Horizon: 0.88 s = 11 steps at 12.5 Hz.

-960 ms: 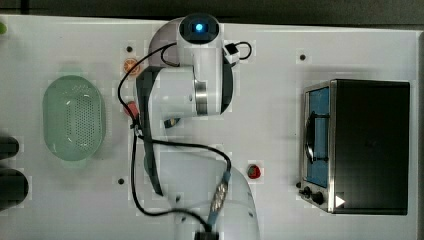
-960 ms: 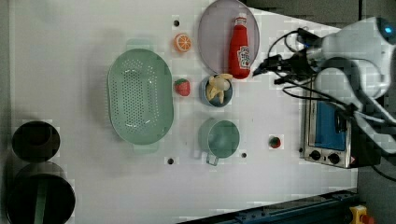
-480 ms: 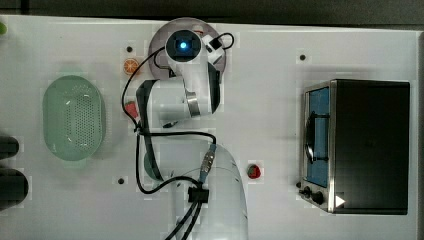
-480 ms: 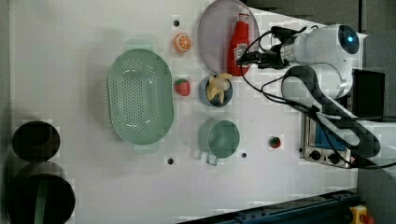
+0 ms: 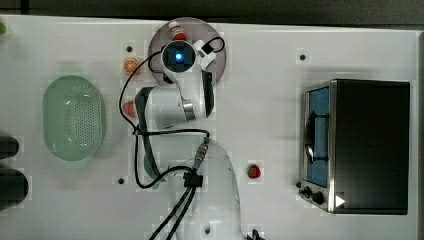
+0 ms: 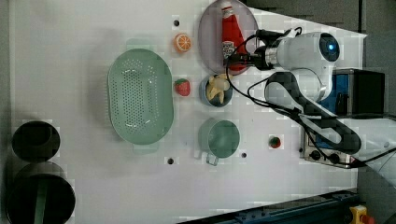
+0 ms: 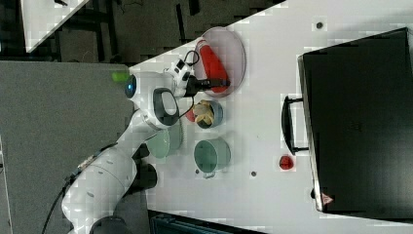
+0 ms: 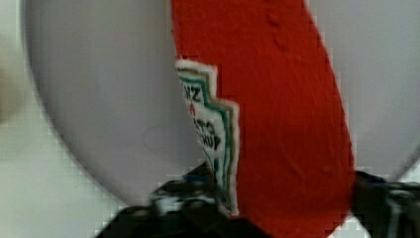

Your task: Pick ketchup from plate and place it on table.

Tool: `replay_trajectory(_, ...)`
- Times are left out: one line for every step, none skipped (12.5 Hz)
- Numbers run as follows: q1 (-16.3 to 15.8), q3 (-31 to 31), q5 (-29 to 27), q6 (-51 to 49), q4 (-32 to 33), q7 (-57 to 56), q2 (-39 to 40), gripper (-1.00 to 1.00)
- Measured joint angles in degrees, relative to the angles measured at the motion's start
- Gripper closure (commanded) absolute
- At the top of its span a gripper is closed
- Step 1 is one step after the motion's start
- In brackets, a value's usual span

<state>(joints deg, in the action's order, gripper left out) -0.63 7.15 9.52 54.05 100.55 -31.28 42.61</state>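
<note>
A robotics lab set up as a mock kitchen is shown. A white robot arm (image 6: 303,56) with loose black cables is mounted at the edge of a plain white table (image 6: 70,56) dotted with small dark holes (image 6: 176,22). Toy food and dishes are laid out on it: a pale-green perforated basket (image 6: 140,102), an orange slice (image 6: 183,42), strawberries (image 6: 182,87), a ketchup bottle (image 6: 230,37) on a greyish plate (image 6: 208,32), a small bowl (image 6: 215,91) and a green mug (image 6: 220,138). A black toaster oven (image 5: 370,145) stands at the top view's right. Dark bare floor is seen beyond the table in the right view.
</note>
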Motion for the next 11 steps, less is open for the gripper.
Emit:
replay_trajectory(-0.10,-0.17,0.09,0.25,-0.06,-0.03,0.22,-0.21)
replay_trajectory(-0.05,-0.03,0.33,0.31,-0.06,-0.03,0.17,-0.21)
replay_trajectory(0.02,0.00,-0.01,0.62,-0.06,-0.03,0.03,-0.21)
replay_trajectory(0.02,-0.10,0.00,1.04,-0.17,-0.06,-0.03,-0.21)
replay_trajectory(0.03,-0.09,0.29,1.12,-0.22,-0.17,-0.14,-0.21)
replay_trajectory(0.03,-0.08,0.15,1.20,-0.11,-0.22,-0.36,-0.21)
replay_trajectory(0.07,-0.05,0.11,1.06,-0.06,-0.11,-0.84,-0.21)
replay_trajectory(0.13,0.01,-0.06,1.01,-0.11,-0.06,-1.62,-0.21)
replay_trajectory(0.09,-0.03,-0.34,0.36,-0.11,-0.06,-2.77,-0.21)
replay_trajectory(0.08,-0.20,-0.24,-2.13,0.28,-0.06,-4.73,-0.21)
replay_trajectory(0.23,-0.31,-0.08,-5.85,1.40,-0.03,-7.95,-0.21)
